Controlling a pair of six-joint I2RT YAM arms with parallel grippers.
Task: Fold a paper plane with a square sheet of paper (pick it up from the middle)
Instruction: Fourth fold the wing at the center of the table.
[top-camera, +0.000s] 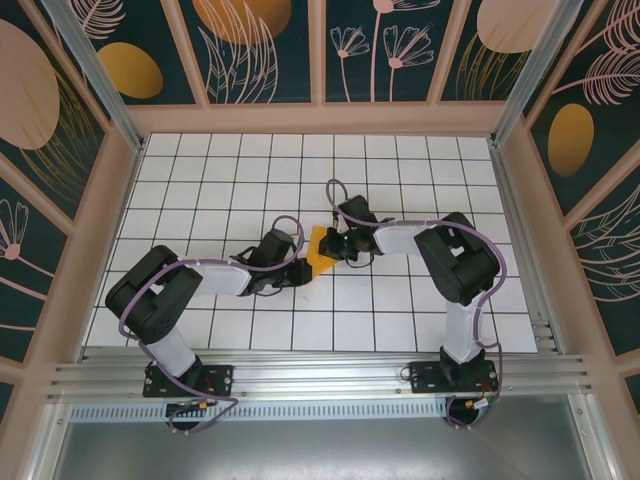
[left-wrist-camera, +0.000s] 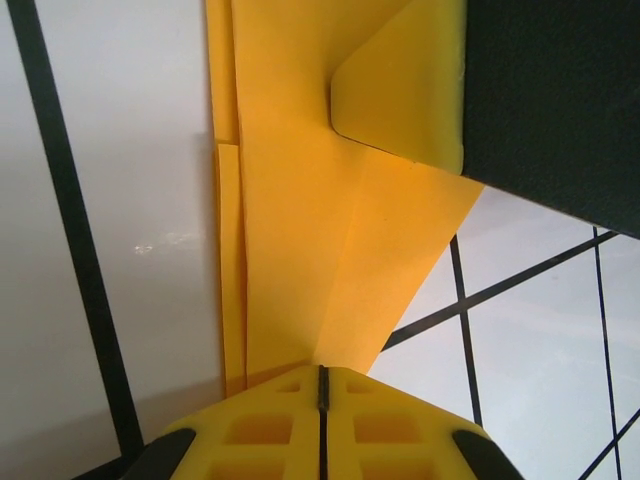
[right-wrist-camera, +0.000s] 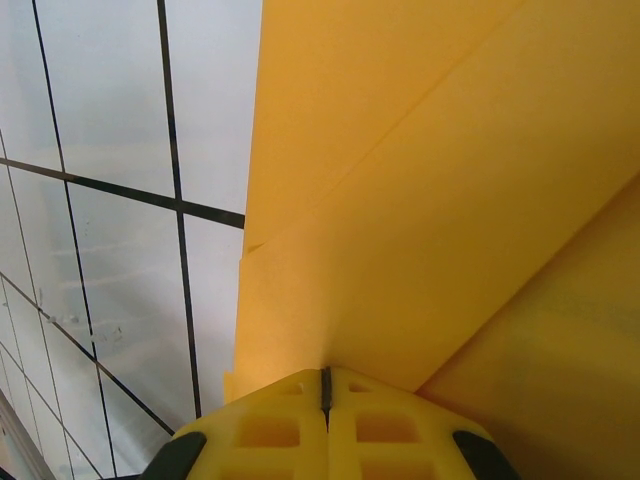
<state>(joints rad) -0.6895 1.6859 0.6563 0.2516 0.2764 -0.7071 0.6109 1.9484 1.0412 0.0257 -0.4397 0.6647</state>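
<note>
Folded orange paper sits mid gridded table, between two arms. Left gripper: fingers pressed together, pinching one edge of paper. Right gripper: fingers likewise clamped on opposite edge. Layered folds along paper's side. Lifted or resting, can't tell.

- You're facing a robot lab cell: a white gridded table boxed in by leaf-print panels (far, left, right).
- Aluminium rail spans its near edge.
</note>
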